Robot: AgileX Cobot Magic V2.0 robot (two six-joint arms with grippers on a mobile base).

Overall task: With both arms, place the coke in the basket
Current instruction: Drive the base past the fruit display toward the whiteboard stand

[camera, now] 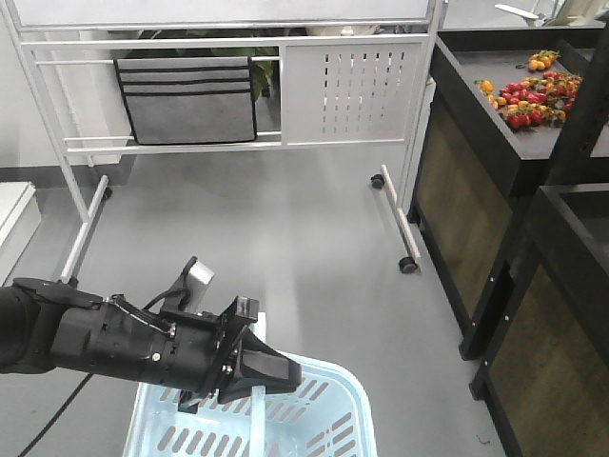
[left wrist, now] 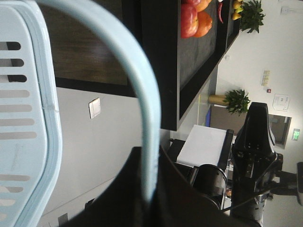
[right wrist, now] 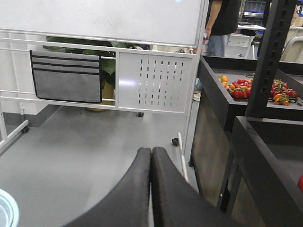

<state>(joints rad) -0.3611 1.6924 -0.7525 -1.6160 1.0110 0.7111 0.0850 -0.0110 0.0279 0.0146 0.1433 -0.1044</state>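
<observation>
At the bottom of the front view, our left gripper [camera: 259, 369] pinches the swing handle [left wrist: 144, 94] of the blue basket [camera: 335, 383] — the wrist view shows the pale bar running between the closed jaws. Our right gripper [right wrist: 151, 158] is pressed together on nothing, pointing over open grey floor. The coke shows in no view, so we cannot say where it is. We judge the step in hand to be carrying the basket: it wants a firm pinch and a level handle so the basket does not swing — and room from the white rack [camera: 352, 90] ahead.
</observation>
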